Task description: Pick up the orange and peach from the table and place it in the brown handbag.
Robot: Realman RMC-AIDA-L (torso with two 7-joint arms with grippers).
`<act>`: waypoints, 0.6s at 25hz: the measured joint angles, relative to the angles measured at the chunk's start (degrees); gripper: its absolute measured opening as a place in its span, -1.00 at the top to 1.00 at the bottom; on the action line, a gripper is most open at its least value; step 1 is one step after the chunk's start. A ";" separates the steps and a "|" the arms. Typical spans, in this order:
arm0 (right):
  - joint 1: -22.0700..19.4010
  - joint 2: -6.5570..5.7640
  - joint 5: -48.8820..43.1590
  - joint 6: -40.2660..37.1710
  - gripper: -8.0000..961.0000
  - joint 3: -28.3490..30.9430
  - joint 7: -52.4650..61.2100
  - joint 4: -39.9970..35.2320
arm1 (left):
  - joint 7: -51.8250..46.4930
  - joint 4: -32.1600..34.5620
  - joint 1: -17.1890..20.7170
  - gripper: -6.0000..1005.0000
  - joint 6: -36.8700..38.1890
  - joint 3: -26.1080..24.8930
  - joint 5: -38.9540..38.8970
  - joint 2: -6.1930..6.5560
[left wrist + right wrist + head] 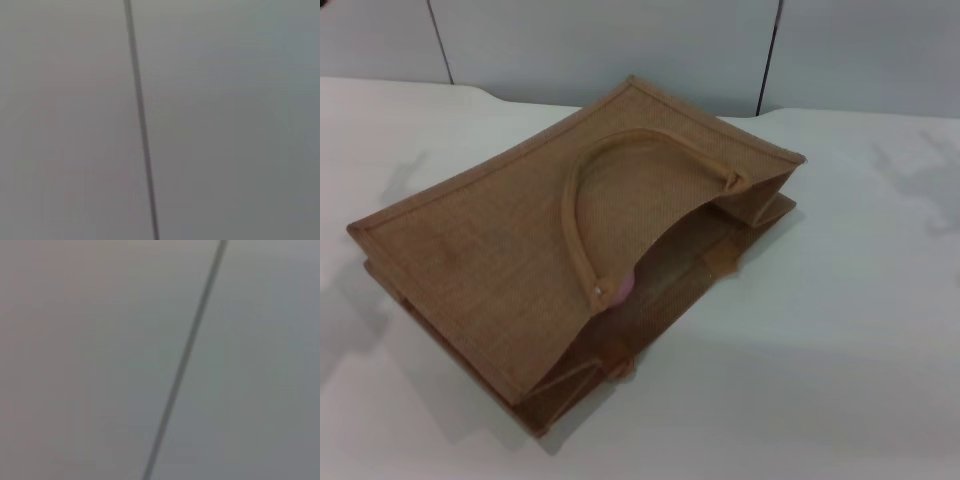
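brown handbag [500,250] lies flat on bench [860,330], mouth gaping sideways for loading | peach [623,289] peeks pink inside the mouth | orange unseen, possibly deeper inside | both arms' jaws out of view, state unknown

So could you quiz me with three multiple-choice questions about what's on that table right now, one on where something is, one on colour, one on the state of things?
1. Where does the bit of pink fruit show?
A. Just inside the bag's mouth
B. On the bare table
C. On top of the bag

2. What colour is the bag?
A. Blue
B. Tan-brown
C. Black

3. How is the bag placed?
A. Standing upright
B. Hanging from a hook
C. Lying on its side, mouth open

Answers:
1 A, the peach peeks out at the opening under the handle.
2 B, the brown handbag is woven tan.
3 C, it lies flat on the white table with its mouth gaping.

No orange and no hand shows.
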 joint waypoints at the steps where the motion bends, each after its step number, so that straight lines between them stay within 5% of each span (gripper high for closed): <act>1: -0.32 0.02 1.16 -1.57 -0.58 -0.69 -0.75 -0.01 | 0.18 -0.07 0.24 -0.75 0.18 0.01 -0.55 0.00; 6: -1.92 0.04 5.49 -10.57 -0.57 -6.23 -3.79 -0.20 | 0.20 -2.72 0.70 -0.74 0.29 2.06 -1.68 -0.04; 15: -1.73 -0.01 5.94 -11.21 -0.54 -7.57 -3.53 2.42 | 4.61 -9.71 -0.78 -0.74 0.37 10.41 -8.09 0.25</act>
